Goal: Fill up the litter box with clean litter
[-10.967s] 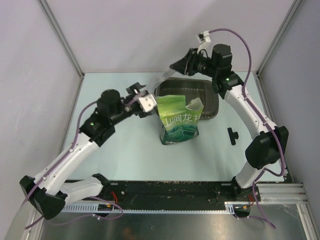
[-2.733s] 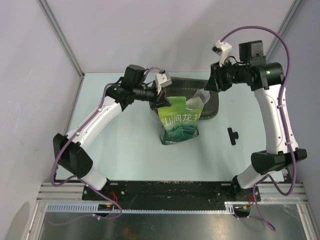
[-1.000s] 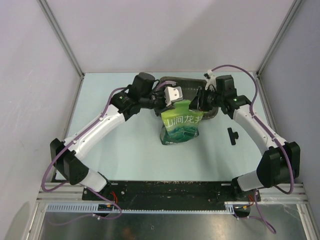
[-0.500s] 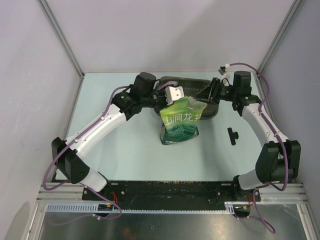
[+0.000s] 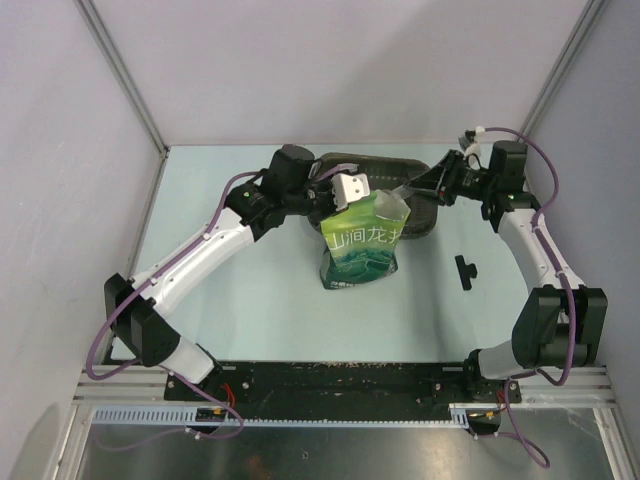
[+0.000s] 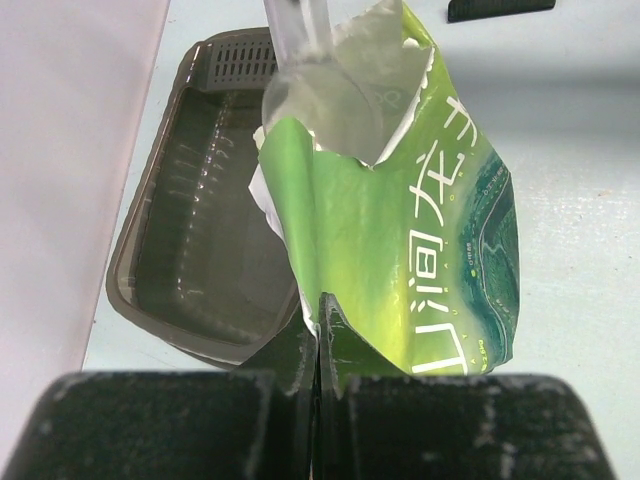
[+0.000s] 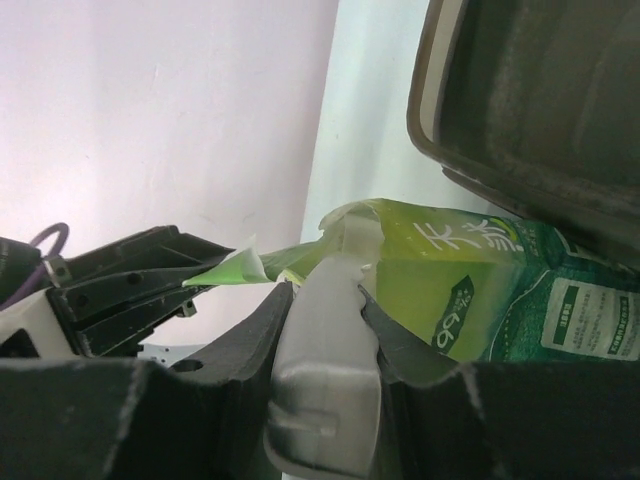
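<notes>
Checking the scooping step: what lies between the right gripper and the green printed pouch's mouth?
A clear plastic scoop, handle held in the right gripper, bowl inside the green printed pouch; top view shows it.

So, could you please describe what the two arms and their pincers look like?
The left arm and right arm have white link shells, black joints and loose purple cables. The left pincer and right pincer have black, blocky fingers.
</notes>
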{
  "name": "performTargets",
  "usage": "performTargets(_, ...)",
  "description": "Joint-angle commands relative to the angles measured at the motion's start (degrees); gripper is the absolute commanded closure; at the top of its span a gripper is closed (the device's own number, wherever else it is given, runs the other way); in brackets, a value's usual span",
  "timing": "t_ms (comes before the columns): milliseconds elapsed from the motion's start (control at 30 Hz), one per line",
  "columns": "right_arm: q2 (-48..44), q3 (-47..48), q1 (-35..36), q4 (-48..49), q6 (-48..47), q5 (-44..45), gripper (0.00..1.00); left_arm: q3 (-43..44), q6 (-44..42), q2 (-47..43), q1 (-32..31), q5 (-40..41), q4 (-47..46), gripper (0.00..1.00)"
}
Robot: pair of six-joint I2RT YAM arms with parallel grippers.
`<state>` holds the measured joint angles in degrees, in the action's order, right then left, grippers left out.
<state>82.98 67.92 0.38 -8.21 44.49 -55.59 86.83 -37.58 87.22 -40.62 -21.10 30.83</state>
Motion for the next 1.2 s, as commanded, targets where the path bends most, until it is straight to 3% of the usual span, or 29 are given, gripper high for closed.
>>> performTargets(0,-3.6,0.6,-4.9,3.1,4.4,-4.3,1.0,1.3,0.2,-2.7,-0.4,-0.1,-1.0,1.0)
performTargets(567,-2.2,0.7,-14.5,-7.6,-8.8,-13.5,1.0,1.0,-0.5,-3.9,-1.7,1.0,-1.1,1.0)
performTargets(733,-2.2,0.9,-14.6,-2.2,-3.5,-15.7,1.0,1.0,-0.6,-3.4,-1.7,0.8,-1.1,1.0)
performTargets(900,-3.1,1.0,-16.1,-9.7,-7.8,-17.2,1.0,0.8,-1.1,-2.9,-1.7,-0.6,-1.6,1.0)
performTargets(1167,-4.4,1.0,-17.1,-8.5,-6.8,-18.0,1.0,0.5,-2.1,-3.2,-1.7,-0.2,-1.7,1.0)
